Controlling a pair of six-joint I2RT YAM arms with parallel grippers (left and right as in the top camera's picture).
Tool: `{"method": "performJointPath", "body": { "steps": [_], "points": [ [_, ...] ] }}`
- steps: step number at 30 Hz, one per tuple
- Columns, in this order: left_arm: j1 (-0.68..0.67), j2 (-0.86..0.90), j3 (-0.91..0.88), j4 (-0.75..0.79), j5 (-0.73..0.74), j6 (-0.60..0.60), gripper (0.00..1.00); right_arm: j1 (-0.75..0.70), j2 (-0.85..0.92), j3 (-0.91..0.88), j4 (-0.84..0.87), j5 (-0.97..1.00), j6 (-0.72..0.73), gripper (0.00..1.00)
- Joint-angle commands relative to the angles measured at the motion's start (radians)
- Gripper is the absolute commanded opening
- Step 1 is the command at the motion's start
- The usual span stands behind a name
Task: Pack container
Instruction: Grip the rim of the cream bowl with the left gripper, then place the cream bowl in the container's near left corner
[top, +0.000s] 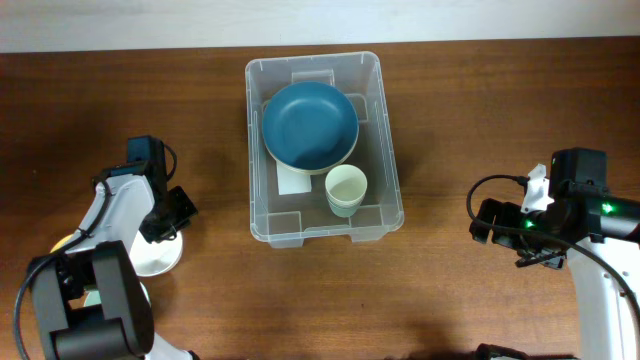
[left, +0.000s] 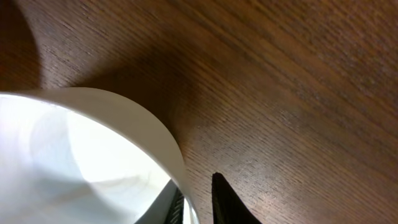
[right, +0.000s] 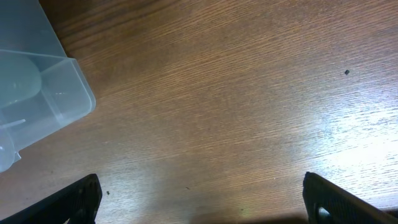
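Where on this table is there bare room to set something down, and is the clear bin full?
Bare wood between the container and the right arm is free. Inside, the blue bowl and cup leave only the corner left of the cup. Crowded around the left arm and white bowl.

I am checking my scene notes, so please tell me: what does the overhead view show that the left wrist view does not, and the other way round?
Only the overhead view shows the container, with a blue bowl and a pale cup inside it. Only the left wrist view shows how the left gripper stands: one finger is inside the rim of the white bowl and one is outside. Whether it pinches the rim is unclear. Both views show that white bowl and the brown wooden table.
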Motion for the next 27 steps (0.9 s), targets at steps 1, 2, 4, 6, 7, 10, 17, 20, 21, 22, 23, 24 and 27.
{"method": "performJointPath", "body": {
  "steps": [1,2,4,6,7,10,17,20,21,22,23,24,27],
  "points": [
    [0.005,0.007,-0.005,0.014,0.011,0.007,0.01,0.007,-0.004,-0.003,0.002,-0.001,-0.007,0.99],
    [0.005,0.007,-0.002,0.018,0.012,0.014,0.01,0.007,-0.004,-0.003,0.003,-0.001,-0.007,0.99],
    [0.005,0.007,0.023,0.02,0.03,0.046,0.01,0.007,-0.004,-0.003,0.003,-0.001,-0.007,0.99],
    [0.003,0.007,0.091,-0.007,0.068,0.088,0.01,0.007,-0.004,-0.003,0.003,-0.001,-0.007,0.99],
    [-0.001,0.006,0.123,-0.026,0.073,0.094,0.01,0.007,-0.004,-0.003,0.003,-0.001,-0.007,0.99],
    [-0.048,-0.007,0.274,-0.136,0.071,0.102,0.01,0.007,-0.004,-0.003,0.003,-0.001,-0.007,0.99],
    [-0.252,-0.06,0.566,-0.349,0.071,0.146,0.01,0.007,-0.004,-0.003,0.004,-0.001,-0.007,0.99],
    [-0.402,-0.07,0.655,-0.408,0.071,0.143,0.01,0.007,-0.004,-0.003,0.004,-0.001,-0.007,0.99],
    [-0.433,-0.07,0.665,-0.414,0.071,0.132,0.01,0.007,-0.004,-0.003,0.004,-0.001,-0.007,0.99],
    [-0.514,-0.07,0.669,-0.415,0.07,0.077,0.01,0.007,-0.004,-0.003,0.004,-0.001,-0.007,0.99],
    [-0.55,-0.07,0.669,-0.414,0.065,0.054,0.01,0.007,-0.004,-0.003,0.004,-0.001,-0.007,0.99],
    [-0.575,-0.07,0.669,-0.414,0.053,0.033,0.01,0.007,-0.004,-0.003,0.004,-0.001,-0.007,0.99],
    [-0.658,-0.07,0.669,-0.394,0.013,-0.019,0.01,0.007,-0.004,-0.003,0.004,-0.001,-0.007,0.99]
  ]
}}
